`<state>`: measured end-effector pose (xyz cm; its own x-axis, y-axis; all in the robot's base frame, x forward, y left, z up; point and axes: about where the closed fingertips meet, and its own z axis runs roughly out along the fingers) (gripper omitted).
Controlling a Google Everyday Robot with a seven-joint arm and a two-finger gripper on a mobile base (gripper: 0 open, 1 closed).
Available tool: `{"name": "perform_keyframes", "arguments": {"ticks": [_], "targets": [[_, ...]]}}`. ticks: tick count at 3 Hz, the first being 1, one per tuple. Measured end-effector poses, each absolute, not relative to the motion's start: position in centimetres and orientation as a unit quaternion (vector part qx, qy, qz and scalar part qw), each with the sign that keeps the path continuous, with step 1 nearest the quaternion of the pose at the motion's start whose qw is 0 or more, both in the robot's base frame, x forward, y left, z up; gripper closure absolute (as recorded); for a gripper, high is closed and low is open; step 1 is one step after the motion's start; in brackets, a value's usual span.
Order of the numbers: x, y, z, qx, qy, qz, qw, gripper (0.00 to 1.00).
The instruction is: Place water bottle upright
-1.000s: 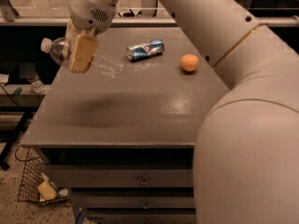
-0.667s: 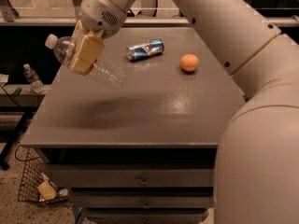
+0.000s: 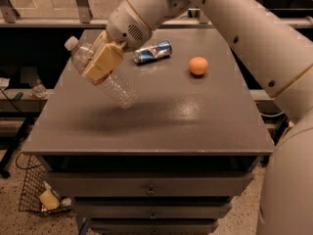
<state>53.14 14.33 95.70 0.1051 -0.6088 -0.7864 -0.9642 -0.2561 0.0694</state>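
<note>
The water bottle (image 3: pixel 113 85) is clear ribbed plastic with a white cap at its upper left. It is held in the air over the left part of the grey table (image 3: pixel 161 126), tilted with the cap up-left and the base down-right. My gripper (image 3: pixel 101 61) is shut on the bottle around its label band, with tan finger pads (image 3: pixel 103 62) across it. The bottle's base hangs just above the tabletop.
A blue and silver drink can (image 3: pixel 153 51) lies on its side at the back of the table. An orange (image 3: pixel 198 65) sits to its right. My arm (image 3: pixel 244 28) spans the right side. A wire basket (image 3: pixel 36 195) stands on the floor at the lower left.
The gripper has carried the bottle a little right and down over the table. The bottle's tilt has steepened, with its base lower toward the tabletop.
</note>
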Motion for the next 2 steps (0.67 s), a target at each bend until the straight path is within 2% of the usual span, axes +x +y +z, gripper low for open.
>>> {"name": "perform_keyframes", "arguments": {"ticks": [2], "targets": [[53.47, 14.23, 96.21, -0.690, 0.562, 0.371, 0.264, 1.00]]}}
